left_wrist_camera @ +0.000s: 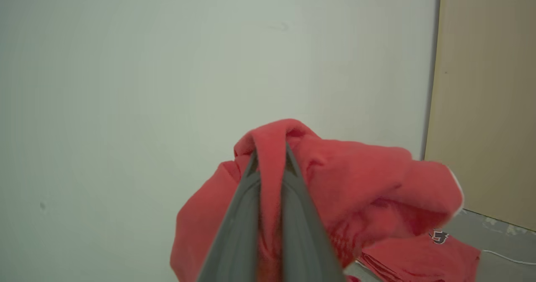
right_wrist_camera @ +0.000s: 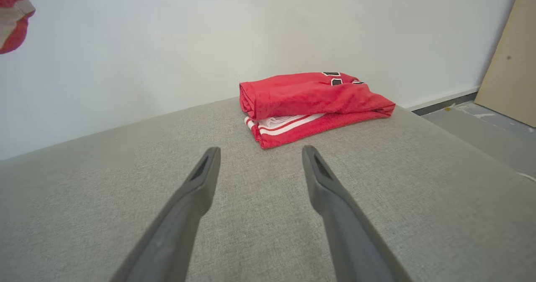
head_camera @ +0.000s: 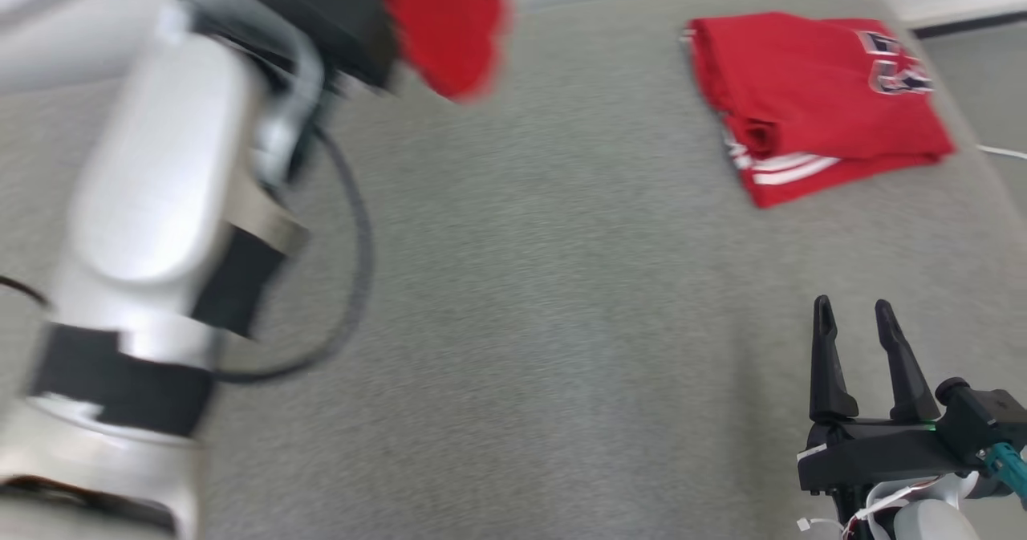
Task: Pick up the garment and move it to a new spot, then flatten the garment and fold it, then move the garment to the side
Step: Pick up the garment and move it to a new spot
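Grey fabric surface (head_camera: 562,283), white wall (right_wrist_camera: 167,43) behind; L tool (left_wrist_camera: 270,152) grips red garment (left_wrist_camera: 356,177).

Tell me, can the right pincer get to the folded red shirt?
Probably yes. The right pincer is open and empty, and just bare grey cushion lies between it and the folded red shirt.

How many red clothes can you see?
2. A crumpled red garment hangs pinched in the left gripper, up in the air. A folded red garment with white stripes lies on the grey fabric surface, far right in the head view. Its folds may hide another piece.
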You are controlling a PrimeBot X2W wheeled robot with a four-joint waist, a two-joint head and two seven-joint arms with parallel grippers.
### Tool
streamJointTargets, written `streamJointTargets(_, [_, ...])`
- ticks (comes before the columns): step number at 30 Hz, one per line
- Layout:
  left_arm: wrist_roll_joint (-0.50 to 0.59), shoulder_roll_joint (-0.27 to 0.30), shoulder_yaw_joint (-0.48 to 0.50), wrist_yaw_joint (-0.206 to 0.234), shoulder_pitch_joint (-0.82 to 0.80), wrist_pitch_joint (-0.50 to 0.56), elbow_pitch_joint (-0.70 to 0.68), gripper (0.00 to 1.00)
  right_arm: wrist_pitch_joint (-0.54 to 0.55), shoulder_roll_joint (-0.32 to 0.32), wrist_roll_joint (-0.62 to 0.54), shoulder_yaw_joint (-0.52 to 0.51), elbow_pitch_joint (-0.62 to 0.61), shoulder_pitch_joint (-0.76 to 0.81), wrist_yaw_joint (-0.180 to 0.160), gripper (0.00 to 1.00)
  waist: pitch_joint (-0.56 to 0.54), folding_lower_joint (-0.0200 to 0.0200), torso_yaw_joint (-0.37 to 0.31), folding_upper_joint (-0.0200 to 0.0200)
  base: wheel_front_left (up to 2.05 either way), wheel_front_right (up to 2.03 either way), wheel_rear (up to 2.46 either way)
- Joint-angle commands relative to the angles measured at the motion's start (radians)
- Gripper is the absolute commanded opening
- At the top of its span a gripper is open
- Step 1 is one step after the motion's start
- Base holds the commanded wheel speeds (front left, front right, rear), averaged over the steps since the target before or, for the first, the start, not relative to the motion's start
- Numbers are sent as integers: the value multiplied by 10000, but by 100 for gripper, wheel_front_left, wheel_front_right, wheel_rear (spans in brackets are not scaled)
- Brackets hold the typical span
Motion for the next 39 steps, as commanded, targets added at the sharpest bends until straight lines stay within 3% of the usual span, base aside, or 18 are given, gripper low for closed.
streamJointTargets(1, [-91, -254, -139, 34, 377, -87, -50, 0, -87, 57, 64, 19, 92, 28, -27, 100, -281, 1, -731, 1, 0, 0, 0])
streamJointTargets(10, [-489, -927, -773, 168, 2507, -456, 83, 0, -163, 114, 126, 95, 321, 181, -27, 100, -516, 1, -803, 1, 0, 0, 0])
streamJointTargets(18, [-695, -915, -1193, 315, 4787, -844, 770, 0, -179, 132, 169, 321, 452, -33, -27, 100, -502, 1, -738, 1, 0, 0, 0])
streamJointTargets(24, [-568, -895, -1517, 400, 5644, -1106, 1200, 0, -180, 147, 144, 251, 414, 82, -27, 100, -472, 1, -582, 1, 0, 0, 0])
streamJointTargets(25, [-531, -927, -1565, 386, 5674, -1221, 1206, 46, -181, 145, 144, 207, 415, 112, -27, 100, -487, 1, -518, 1, 0, 0, 0])
streamJointTargets(26, [-527, -950, -1587, 378, 5708, -1308, 1199, 100, -181, 139, 126, 197, 423, 138, -27, 100, -516, 1, -448, 1, 0, 0, 0])
streamJointTargets(33, [-342, -863, -1355, 441, 5640, -1968, 580, 100, -182, -39, -21, 180, 406, 282, -27, 100, -983, 1, 204, 1, 0, 0, 0])
streamJointTargets(39, [-69, -349, -229, 867, 6527, -2040, -867, 100, -175, -242, -54, 240, 387, 510, -27, 100, -1557, 1, 928, 1, 0, 0, 0])
